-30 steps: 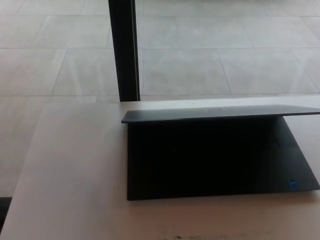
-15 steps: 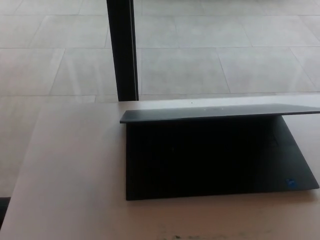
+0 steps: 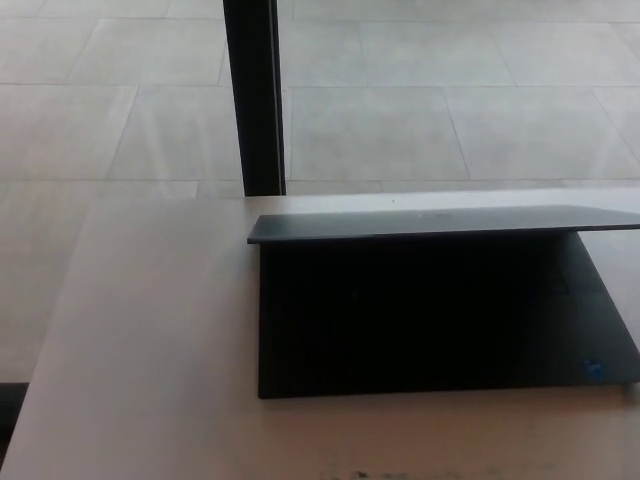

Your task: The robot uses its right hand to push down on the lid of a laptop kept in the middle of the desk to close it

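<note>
A black laptop (image 3: 440, 320) lies on the pale desk (image 3: 150, 340), right of the middle of the head view. Its lid (image 3: 440, 223) is partly lowered and hangs nearly level above the keyboard deck, edge-on to me. The space under the lid is in deep shadow. A small blue sticker (image 3: 594, 367) shows at the deck's front right corner. The laptop's right end runs off the picture. Neither of my hands shows in the picture.
A dark vertical post (image 3: 255, 95) stands just behind the desk's far edge, behind the laptop's left end. Beyond it is a floor of large grey tiles (image 3: 450, 110). The desk's left edge (image 3: 50, 330) slants down the picture's left side.
The whole picture has shifted slightly right and the floor slightly up, so the camera has moved. The lid's angle looks the same.
</note>
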You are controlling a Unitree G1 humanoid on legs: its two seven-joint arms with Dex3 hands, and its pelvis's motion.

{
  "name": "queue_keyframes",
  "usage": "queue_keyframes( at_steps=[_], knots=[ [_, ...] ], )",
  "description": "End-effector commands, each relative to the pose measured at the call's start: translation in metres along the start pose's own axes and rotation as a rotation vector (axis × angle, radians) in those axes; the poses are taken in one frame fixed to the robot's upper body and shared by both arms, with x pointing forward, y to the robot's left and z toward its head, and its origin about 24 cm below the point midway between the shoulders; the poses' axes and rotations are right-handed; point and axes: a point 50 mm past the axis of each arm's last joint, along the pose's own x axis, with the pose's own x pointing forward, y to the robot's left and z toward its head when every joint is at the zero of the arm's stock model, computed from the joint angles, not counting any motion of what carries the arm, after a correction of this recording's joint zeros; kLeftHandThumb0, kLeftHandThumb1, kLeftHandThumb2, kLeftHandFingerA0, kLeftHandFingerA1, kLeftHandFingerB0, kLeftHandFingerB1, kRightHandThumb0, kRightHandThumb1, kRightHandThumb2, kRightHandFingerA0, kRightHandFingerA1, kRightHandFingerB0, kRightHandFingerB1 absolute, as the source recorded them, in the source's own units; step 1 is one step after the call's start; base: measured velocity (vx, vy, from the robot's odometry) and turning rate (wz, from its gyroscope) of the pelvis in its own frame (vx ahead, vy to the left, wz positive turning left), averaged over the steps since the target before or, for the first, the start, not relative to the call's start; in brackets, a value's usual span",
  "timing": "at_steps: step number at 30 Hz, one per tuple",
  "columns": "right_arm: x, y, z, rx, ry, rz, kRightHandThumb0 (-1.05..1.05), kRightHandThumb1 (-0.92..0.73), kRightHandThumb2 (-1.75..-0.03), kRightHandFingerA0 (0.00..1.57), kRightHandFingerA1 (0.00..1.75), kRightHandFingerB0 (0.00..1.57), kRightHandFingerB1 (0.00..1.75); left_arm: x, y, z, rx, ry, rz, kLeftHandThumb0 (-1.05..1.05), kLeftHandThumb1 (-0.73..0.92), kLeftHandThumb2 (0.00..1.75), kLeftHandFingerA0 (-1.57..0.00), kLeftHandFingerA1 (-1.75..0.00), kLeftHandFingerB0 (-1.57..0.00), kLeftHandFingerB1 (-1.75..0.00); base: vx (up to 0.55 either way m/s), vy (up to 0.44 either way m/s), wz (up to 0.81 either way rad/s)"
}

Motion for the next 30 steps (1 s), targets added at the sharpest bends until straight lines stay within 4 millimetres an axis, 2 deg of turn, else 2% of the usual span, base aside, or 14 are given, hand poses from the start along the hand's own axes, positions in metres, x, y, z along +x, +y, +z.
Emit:
queue_keyframes(
  at_steps=[1, 6, 7, 9, 10, 12, 14, 17, 19, 23, 24, 27, 28, 30],
  knots=[
    [0.003, 0.075, 0.009, -0.224, -0.052, 0.390, -0.95, -0.88, -0.68, 0.26, 0.40, 0.24, 0.29, 0.000, 0.004, 0.010, -0.063, -0.028, -0.018, -1.05, 0.52, 1.08, -0.19, -0.50, -0.13, -0.42, 0.00, 0.000, 0.00],
    [-0.009, 0.114, -0.004, -0.321, -0.042, 0.572, -0.96, -0.91, -0.68, 0.27, 0.45, 0.25, 0.29, 0.000, 0.004, 0.011, -0.064, -0.029, -0.018, -1.05, 0.74, 0.69, -0.22, -0.42, -0.19, -0.36, 0.00, 0.000, 0.00],
    [-0.013, 0.125, -0.007, -0.349, -0.046, 0.614, -0.94, -0.92, -0.68, 0.32, 0.49, 0.28, 0.31, 0.000, 0.004, 0.011, -0.060, -0.030, -0.016, -1.05, 0.53, 1.08, -0.20, -0.49, -0.13, -0.42, 0.00, 0.000, 0.00],
    [-0.018, 0.138, -0.015, -0.373, -0.053, 0.681, -0.88, -0.91, -0.68, 0.30, 0.45, 0.28, 0.30, 0.000, 0.004, 0.011, -0.056, -0.029, -0.015, -1.05, 0.74, 0.69, -0.24, -0.42, -0.19, -0.35, 0.00, 0.000, 0.00],
    [-0.020, 0.143, -0.019, -0.402, -0.044, 0.718, -0.84, -0.69, -1.09, 0.23, 0.54, 0.19, 0.44, 0.000, 0.004, 0.011, -0.054, -0.028, -0.014, -1.05, 0.52, 1.08, -0.20, -0.49, -0.14, -0.41, 0.00, 0.000, 0.00],
    [-0.025, 0.150, -0.028, -0.455, -0.022, 0.779, -0.88, -0.90, -0.68, 0.29, 0.42, 0.27, 0.29, 0.000, 0.004, 0.011, -0.054, -0.028, -0.015, -1.05, 0.53, 1.07, -0.20, -0.49, -0.14, -0.42, 0.00, 0.000, 0.00],
    [-0.032, 0.158, -0.042, -0.567, -0.015, 0.860, -0.90, -0.92, -0.69, 0.28, 0.43, 0.26, 0.29, 0.000, 0.003, 0.012, -0.057, -0.029, -0.020, -1.05, 0.76, 0.69, -0.23, -0.43, -0.18, -0.36, 0.00, 0.000, 0.00],
    [-0.044, 0.166, -0.061, -0.701, 0.020, 0.967, -0.90, -0.92, -0.70, 0.27, 0.48, 0.24, 0.32, 0.000, 0.004, 0.011, -0.055, -0.029, -0.022, -1.05, 0.53, 1.07, -0.19, -0.49, -0.14, -0.42, 0.00, 0.000, 0.00],
    [-0.047, 0.167, -0.067, -0.749, 0.040, 1.009, -0.88, -0.91, -0.71, 0.23, 0.47, 0.22, 0.29, 0.000, 0.005, 0.010, -0.061, -0.029, -0.023, -1.05, 0.73, 0.69, -0.24, -0.43, -0.20, -0.36, 0.00, 0.000, 0.00],
    [-0.056, 0.170, -0.077, -0.807, 0.043, 1.053, -0.87, -0.91, -0.71, 0.23, 0.49, 0.23, 0.31, 0.000, 0.003, 0.010, -0.067, -0.032, -0.021, -1.05, 0.53, 1.07, -0.19, -0.49, -0.15, -0.42, 0.00, 0.000, 0.00],
    [-0.058, 0.172, -0.080, -0.813, 0.041, 1.067, -0.87, -0.91, -0.70, 0.22, 0.50, 0.23, 0.33, 0.000, 0.003, 0.011, -0.060, -0.029, -0.019, -1.05, 0.75, 0.69, -0.23, -0.42, -0.19, -0.36, 0.00, 0.000, 0.00],
    [-0.061, 0.174, -0.086, -0.831, 0.037, 1.087, -0.84, -0.91, -0.68, 0.25, 0.51, 0.26, 0.33, 0.001, 0.002, 0.011, -0.058, -0.029, -0.020, -1.05, 0.75, 0.69, -0.24, -0.42, -0.19, -0.36, 0.00, 0.000, 0.00],
    [-0.065, 0.177, -0.089, -0.858, 0.057, 1.120, -0.82, -0.90, -0.68, 0.26, 0.49, 0.27, 0.31, 0.001, 0.002, 0.011, -0.051, -0.028, -0.017, -1.05, 0.53, 1.07, -0.20, -0.48, -0.15, -0.42, 0.00, 0.000, 0.00],
    [-0.067, 0.179, -0.092, -0.878, 0.064, 1.134, -0.82, -0.90, -0.68, 0.27, 0.46, 0.27, 0.29, 0.001, 0.003, 0.012, -0.051, -0.029, -0.016, -1.05, 0.75, 0.69, -0.25, -0.42, -0.19, -0.35, 0.00, 0.000, 0.00]
  ],
)
